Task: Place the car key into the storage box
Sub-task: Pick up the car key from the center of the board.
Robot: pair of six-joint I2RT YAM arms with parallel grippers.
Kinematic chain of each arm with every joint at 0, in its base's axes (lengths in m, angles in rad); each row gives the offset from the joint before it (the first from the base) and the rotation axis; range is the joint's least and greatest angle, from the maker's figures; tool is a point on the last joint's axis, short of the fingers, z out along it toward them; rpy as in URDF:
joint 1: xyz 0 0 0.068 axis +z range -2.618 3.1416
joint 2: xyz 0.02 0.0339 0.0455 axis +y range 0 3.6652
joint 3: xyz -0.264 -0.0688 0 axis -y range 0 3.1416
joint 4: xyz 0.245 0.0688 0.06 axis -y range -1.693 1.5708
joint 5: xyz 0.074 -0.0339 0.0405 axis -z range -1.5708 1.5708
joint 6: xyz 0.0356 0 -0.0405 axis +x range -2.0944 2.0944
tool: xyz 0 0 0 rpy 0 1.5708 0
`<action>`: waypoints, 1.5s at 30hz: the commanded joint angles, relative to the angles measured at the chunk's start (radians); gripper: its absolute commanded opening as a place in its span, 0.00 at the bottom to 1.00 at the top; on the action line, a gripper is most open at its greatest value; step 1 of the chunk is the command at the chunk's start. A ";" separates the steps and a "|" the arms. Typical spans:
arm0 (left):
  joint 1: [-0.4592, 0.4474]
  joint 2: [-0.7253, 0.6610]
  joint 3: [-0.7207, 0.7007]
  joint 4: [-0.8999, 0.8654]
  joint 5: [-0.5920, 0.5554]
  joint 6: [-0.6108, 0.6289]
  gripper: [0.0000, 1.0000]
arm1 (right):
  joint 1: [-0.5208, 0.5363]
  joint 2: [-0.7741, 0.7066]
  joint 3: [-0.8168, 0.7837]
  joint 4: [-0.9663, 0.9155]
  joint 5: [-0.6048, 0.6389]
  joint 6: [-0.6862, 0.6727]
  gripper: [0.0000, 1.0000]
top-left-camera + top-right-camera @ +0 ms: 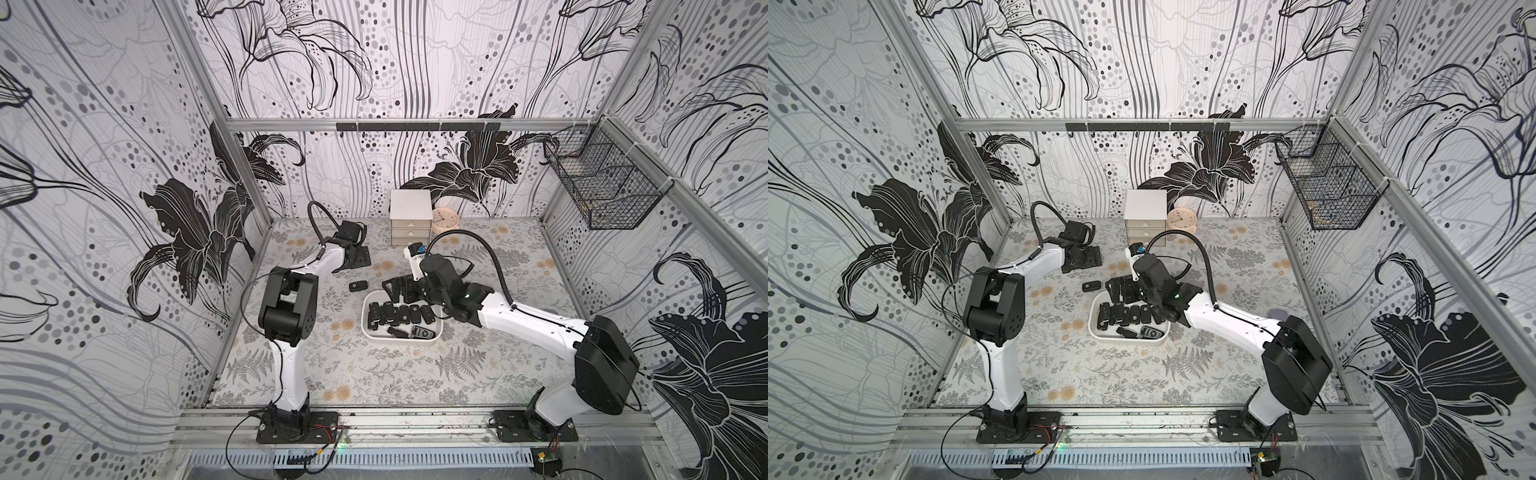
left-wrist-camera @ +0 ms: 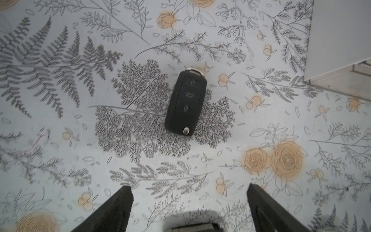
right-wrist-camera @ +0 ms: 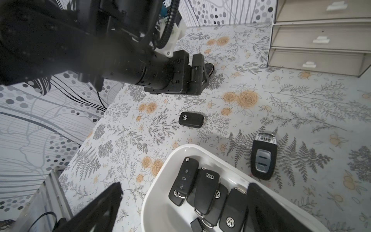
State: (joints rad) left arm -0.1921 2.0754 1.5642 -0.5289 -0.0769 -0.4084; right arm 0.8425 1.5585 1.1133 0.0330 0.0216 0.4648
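Grippers both wide, empty; left gripper (image 2: 188,187) above car key (image 2: 185,103); right gripper (image 3: 184,186) over storage box (image 3: 158,180).

Robot test booth: aluminium frame (image 1: 291,123), lily-print wall panels (image 1: 415,62), two arms (image 1: 286,370) on a front rail (image 1: 415,420).

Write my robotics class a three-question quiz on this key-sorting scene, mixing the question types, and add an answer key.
1. True or false: the left gripper is shut on the car key beneath it.
2. The right gripper hangs over which? A the storage box; B the drawer cabinet; C the wire basket.
3. What badge is on the silver-topped key lying on the table beside the box?
Key: 1 false, its jaws stand open and the key lies free; 2 A; 3 Audi's four rings.
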 commanded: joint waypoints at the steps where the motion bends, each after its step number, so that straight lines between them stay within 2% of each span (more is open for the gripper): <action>1: 0.023 0.068 0.075 0.033 -0.018 0.054 0.90 | 0.016 -0.016 -0.020 0.117 0.086 -0.059 1.00; 5: 0.038 0.152 0.158 0.014 -0.020 0.081 0.87 | 0.021 -0.030 -0.051 0.165 0.119 -0.069 1.00; 12: 0.040 0.298 0.342 -0.071 -0.049 0.131 0.84 | 0.021 -0.039 -0.048 0.130 0.138 -0.068 1.00; 17: 0.040 0.357 0.415 -0.116 -0.063 0.143 0.74 | 0.022 -0.040 -0.019 0.066 0.155 -0.058 1.00; 18: 0.040 0.360 0.415 -0.115 -0.060 0.142 0.71 | 0.021 -0.037 -0.012 0.055 0.153 -0.056 1.00; 22: 0.040 0.351 0.402 -0.118 -0.045 0.133 0.49 | 0.021 -0.038 -0.013 0.050 0.153 -0.035 1.00; 26: 0.039 0.309 0.348 -0.093 -0.037 0.119 0.46 | 0.023 -0.037 -0.013 0.047 0.156 -0.009 1.00; 29: 0.040 0.276 0.312 -0.080 -0.035 0.113 0.36 | 0.031 -0.037 -0.013 0.041 0.163 0.007 1.00; 40: 0.040 0.085 0.161 -0.019 0.016 0.057 0.32 | 0.100 -0.059 -0.016 -0.027 0.252 0.046 1.00; 45: 0.039 -0.023 0.078 -0.021 0.045 0.009 0.30 | 0.110 -0.103 -0.050 -0.047 0.249 0.067 1.00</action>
State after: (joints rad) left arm -0.1543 2.1254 1.6752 -0.5865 -0.0608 -0.3565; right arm 0.9482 1.5055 1.0805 0.0093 0.2401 0.5053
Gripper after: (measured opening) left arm 0.360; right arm 0.999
